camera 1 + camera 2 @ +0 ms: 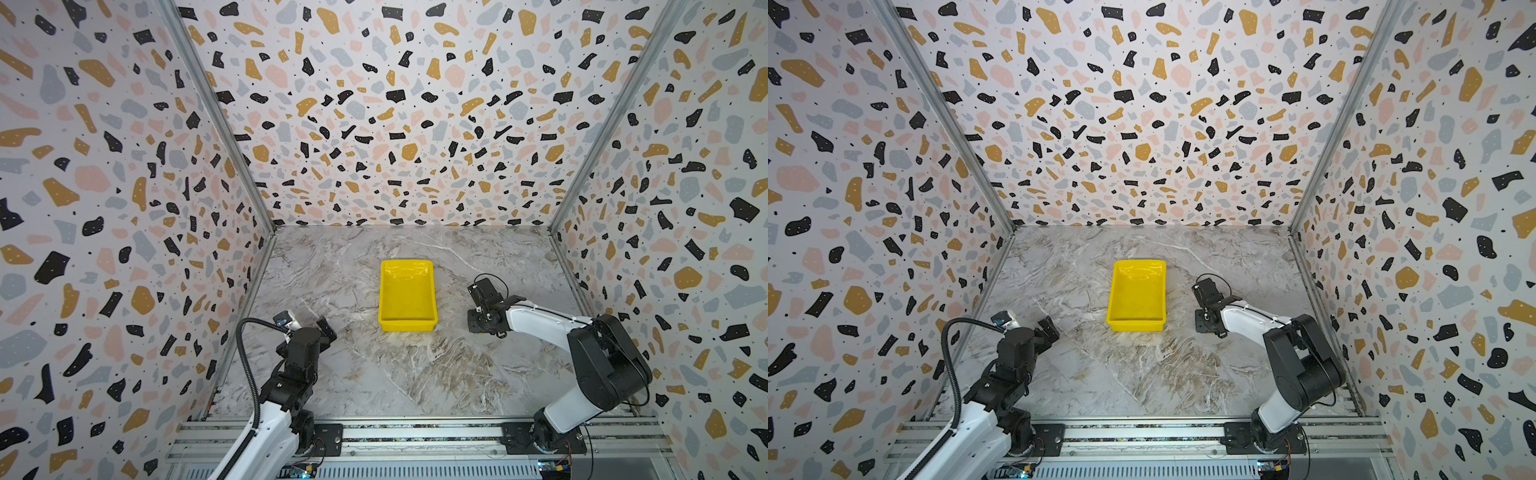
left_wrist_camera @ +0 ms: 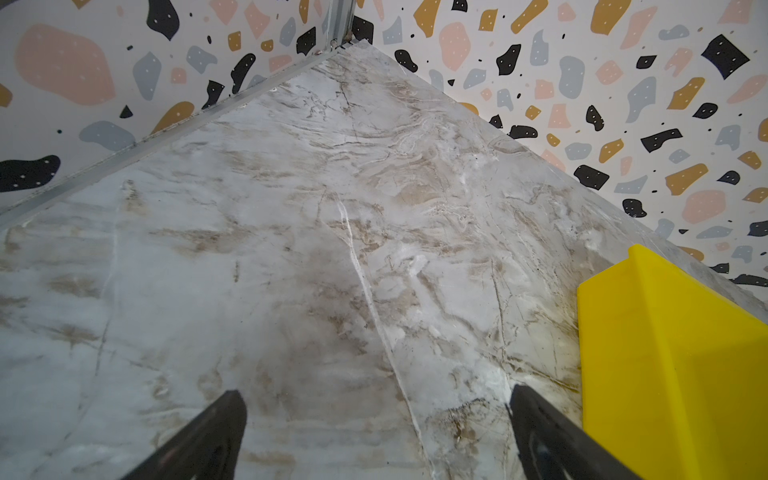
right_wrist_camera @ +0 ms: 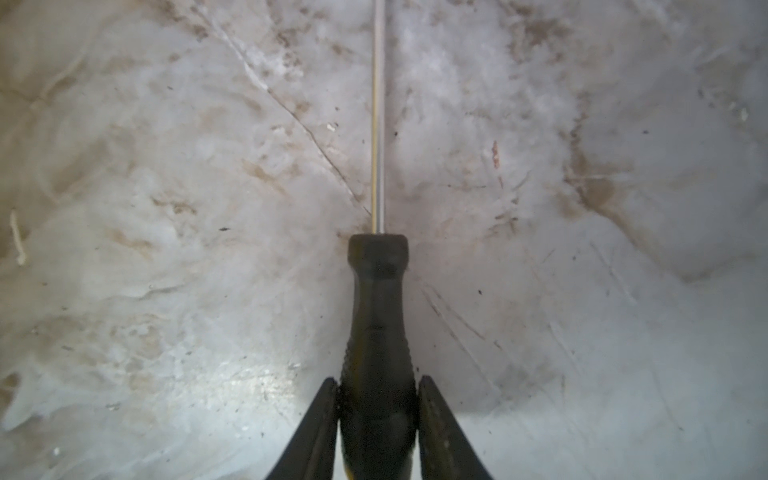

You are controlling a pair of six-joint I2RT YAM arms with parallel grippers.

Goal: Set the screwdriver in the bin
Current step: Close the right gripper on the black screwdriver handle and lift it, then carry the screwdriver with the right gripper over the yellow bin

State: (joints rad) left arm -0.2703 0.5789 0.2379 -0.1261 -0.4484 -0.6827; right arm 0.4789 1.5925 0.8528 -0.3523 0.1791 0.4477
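Over on the left side of the marble table [image 1: 374,374], my left gripper [image 2: 374,399] hangs idle near the side wall. Its jaws are spread wide with nothing between them, only bare tabletop showing in its wrist view. I judge it has no part in this step, and I would leave it parked.

Moving to the middle, the bin [image 1: 407,325] sits square on the table in both top views, long side running away from me, and its glossy inside is empty. A corner of it shows just beside the right jaw in the left wrist view, but nothing is touching it.

Further right, well apart from the bin, the right arm is bent down low to the tabletop. The right wrist view tells me what I need. The right gripper [image 3: 377,380] has both jaws pressed against the black handle of the screwdriver [image 3: 377,299], so it is clamped on the tool near the butt end. The thin metal shaft [image 3: 378,124] runs straight out ahead along the marble. I cannot make out the screwdriver in either top view, because the gripper hides it.

As I read it, the grasp is made and the lift has not begun. The next move calls for a straight rise high enough that the shaft tip clears the bin's near wall. After that comes a sweep leftward over the bin's middle, then lowering before I let go, as a thin shaft could catch the rim.
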